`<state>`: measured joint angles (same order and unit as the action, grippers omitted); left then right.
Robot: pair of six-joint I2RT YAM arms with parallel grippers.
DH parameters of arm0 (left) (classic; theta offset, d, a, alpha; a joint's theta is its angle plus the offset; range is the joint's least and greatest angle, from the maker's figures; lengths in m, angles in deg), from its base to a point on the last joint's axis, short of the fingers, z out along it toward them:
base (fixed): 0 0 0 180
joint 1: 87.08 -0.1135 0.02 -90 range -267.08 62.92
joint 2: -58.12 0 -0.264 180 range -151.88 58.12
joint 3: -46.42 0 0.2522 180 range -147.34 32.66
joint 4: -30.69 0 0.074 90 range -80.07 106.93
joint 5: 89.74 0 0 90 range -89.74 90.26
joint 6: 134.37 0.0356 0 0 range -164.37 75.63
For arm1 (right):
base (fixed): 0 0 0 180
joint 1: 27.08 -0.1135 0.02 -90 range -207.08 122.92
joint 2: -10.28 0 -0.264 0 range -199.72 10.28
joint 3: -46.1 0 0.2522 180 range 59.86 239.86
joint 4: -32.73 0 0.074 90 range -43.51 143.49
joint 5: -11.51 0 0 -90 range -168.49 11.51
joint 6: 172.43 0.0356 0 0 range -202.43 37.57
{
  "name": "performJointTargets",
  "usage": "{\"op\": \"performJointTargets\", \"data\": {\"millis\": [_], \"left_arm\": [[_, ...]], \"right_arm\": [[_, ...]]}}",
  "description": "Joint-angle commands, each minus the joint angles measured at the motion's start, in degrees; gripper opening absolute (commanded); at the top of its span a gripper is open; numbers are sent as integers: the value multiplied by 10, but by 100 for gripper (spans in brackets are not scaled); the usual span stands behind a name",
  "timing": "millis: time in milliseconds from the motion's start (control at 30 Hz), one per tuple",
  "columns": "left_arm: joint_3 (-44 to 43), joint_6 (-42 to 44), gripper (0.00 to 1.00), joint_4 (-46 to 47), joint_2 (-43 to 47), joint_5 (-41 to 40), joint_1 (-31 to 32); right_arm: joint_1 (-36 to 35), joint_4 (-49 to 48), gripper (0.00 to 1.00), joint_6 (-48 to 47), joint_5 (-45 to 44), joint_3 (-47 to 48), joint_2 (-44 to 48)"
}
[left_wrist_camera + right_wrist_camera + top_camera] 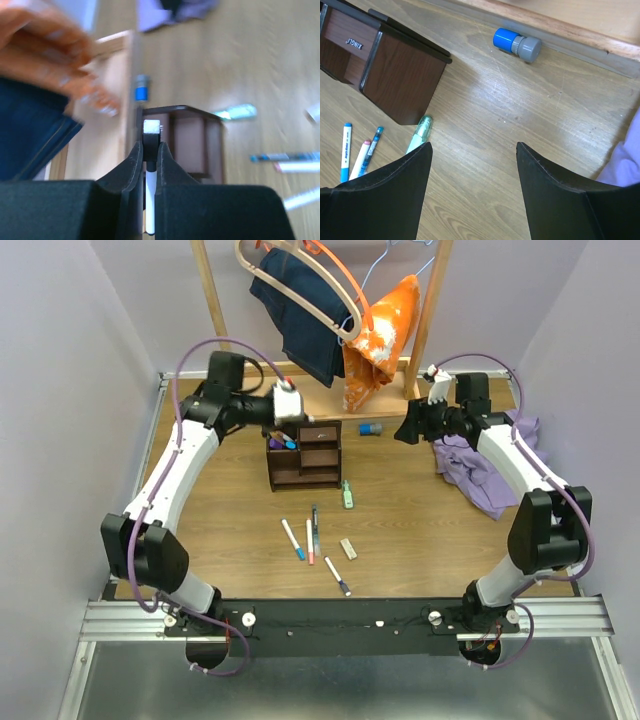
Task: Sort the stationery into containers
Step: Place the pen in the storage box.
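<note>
One pen (150, 200) clamped in left end effector (150, 149); right end effector (473, 147) agape near cloth (626, 165).

The desk organizer (305, 453) stands on the table (420, 540), left of centre and towards the far side. Behind it runs the base of the clothes rack (330, 405), with garments (305, 320) hanging above. A capped item (370, 428) lies to the organizer's right, close to the rack base. A highlighter (347, 494) lies just off the organizer's near right corner. Nearer, three pens (310, 538) lie side by side, with an eraser (348, 548) to their right and a fourth pen (337, 576) nearest of all. A heap of cloth (480, 475) sits at the far right. The left gripper (150, 147) hangs over the organizer's far left corner, pinching an upright marker (150, 210). The right gripper (472, 145) hovers, jaws apart, over bare table between the cloth and the capped item.
</note>
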<state>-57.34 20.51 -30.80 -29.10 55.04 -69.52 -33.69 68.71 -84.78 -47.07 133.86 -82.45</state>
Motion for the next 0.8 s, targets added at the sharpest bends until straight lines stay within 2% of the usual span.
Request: {"op": "performJointTargets", "data": {"millis": [0,33,167,233,267,300,333,400,767], "left_arm": [[40,-452,11,433,-32,68,-62],[46,-543,11,515,-41,75,-75],[80,-726,11,705,-76,86,-94],[102,-781,11,803,-96,84,-95],[110,-845,11,838,-105,83,-95],[119,-873,10,875,-120,81,-95],[134,-902,10,942,-128,75,-95],[146,-954,10,990,-150,73,-95],[189,-994,9,1116,-208,70,-100]], "right_arm": [[6,-12,76,11,8,16,-11],[5,-13,76,11,7,15,-11],[5,-9,76,4,1,12,-5],[5,-6,76,1,-2,9,-3],[5,-3,76,-3,-6,6,-1],[5,-1,76,-5,-6,6,0],[5,1,76,-6,-7,5,1],[5,11,76,-14,-12,5,3],[5,61,76,-31,-41,45,-7]]}}
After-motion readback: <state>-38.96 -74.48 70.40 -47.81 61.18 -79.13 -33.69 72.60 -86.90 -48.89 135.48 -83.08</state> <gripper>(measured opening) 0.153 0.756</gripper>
